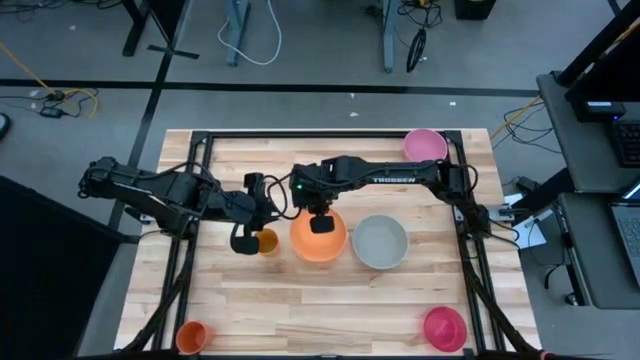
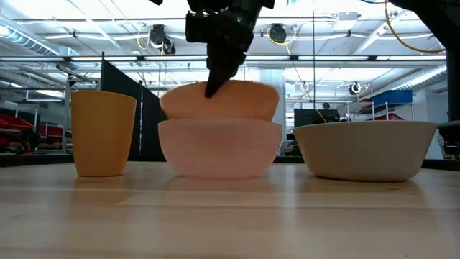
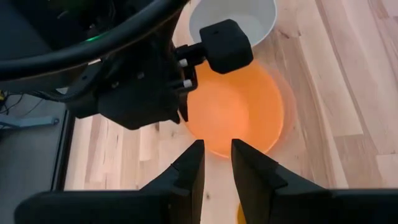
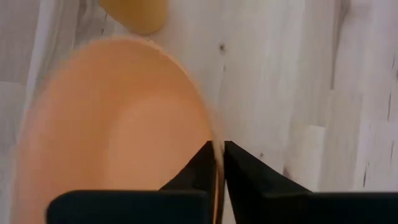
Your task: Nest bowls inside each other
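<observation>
**A:** What can't you make out from where you sit?

**B:** In the low view the orange bowl (image 2: pixel 219 101) shows only its tilted upper part above the pale translucent pink bowl (image 2: pixel 219 147) it sits in, so you can't see its bottom there. From above, the pink one is just a faint ring around the orange. The right arm covers part of the orange bowl's far side, and the left gripper (image 1: pixel 243 241) hides part of the amber cup (image 1: pixel 267 241) below it.

**A:** And the fingers?

**B:** Your right gripper (image 4: pixel 218 163) has its fingers nearly together with the orange bowl's thin rim in the narrow slit between them. You cannot tell whether they are pinching it or have just let go. The left gripper's fingers (image 3: pixel 189 168) stand a small gap apart with nothing between them, hovering just beside the nested pair.

**A:** What else is around?

**B:** The grey bowl (image 1: pixel 381 242) sits just beside the nested pair, on the right arm's side, apart from them. The mid pink bowl (image 1: pixel 425 144) is at the far right corner, partly behind the arm, the magenta bowl (image 1: pixel 444 328) at the near right corner, and an orange cup (image 1: pixel 191 336) at the near left corner of the wooden table (image 1: pixel 330 310).
</observation>
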Controlling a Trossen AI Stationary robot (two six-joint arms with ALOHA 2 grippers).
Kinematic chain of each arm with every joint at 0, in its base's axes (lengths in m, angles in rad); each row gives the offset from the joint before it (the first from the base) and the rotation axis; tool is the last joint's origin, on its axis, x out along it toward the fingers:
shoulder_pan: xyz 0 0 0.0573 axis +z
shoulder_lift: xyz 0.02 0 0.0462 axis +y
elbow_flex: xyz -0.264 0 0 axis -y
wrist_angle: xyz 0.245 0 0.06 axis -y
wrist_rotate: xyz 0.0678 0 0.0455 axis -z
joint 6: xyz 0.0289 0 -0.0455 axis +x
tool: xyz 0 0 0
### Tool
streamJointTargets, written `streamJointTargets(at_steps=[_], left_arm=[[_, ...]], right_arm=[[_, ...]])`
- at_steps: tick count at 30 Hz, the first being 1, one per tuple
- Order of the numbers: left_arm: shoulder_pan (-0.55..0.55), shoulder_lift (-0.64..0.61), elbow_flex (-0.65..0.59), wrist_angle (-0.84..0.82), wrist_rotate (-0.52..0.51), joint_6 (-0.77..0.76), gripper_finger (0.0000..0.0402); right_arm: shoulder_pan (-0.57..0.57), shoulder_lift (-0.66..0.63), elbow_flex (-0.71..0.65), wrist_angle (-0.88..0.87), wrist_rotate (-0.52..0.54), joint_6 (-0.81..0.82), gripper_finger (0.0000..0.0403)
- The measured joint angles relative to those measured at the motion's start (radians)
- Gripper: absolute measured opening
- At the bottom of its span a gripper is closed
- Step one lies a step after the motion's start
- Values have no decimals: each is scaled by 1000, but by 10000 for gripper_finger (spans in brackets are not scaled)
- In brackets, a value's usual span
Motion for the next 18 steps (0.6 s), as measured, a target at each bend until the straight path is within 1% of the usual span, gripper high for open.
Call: streamJointTargets(at_steps=[6, 15, 18], left_arm=[[-5, 0, 0, 3, 0, 0, 66], [-6, 0, 0, 6, 7, 1, 66], [-6, 0, 0, 25, 7, 2, 66]], right_arm=[[-1, 0, 0, 5, -2, 22, 78], [13, 0, 0, -40, 0, 54, 118], [14, -21, 0, -100, 17, 78, 127]])
